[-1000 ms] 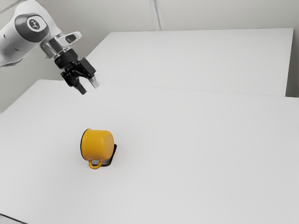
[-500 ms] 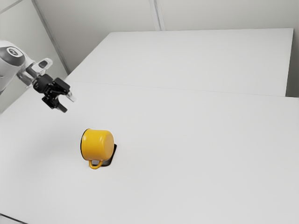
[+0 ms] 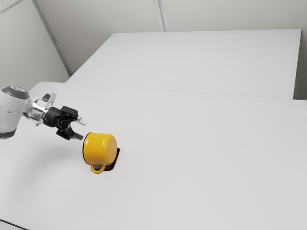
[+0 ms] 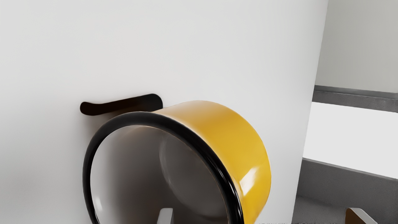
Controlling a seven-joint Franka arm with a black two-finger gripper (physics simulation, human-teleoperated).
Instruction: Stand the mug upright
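Black two-finger gripper [image 3: 82, 131]: open, near the black rim [image 4: 86, 168] of the yellow cylindrical, apparently enamel mug [image 3: 100, 149]. Likely rigid, slippery; pinch rim and wall [image 4: 230, 137].

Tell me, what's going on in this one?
A robot arm has its open gripper at the mouth of a yellow mug, apparently to set it upright. The mug lies on its side on the white table, its black rim facing the gripper. One finger lines up with the mouth and the other is outside the wall; the mug isn't gripped. A dark patch shows beside the mug.
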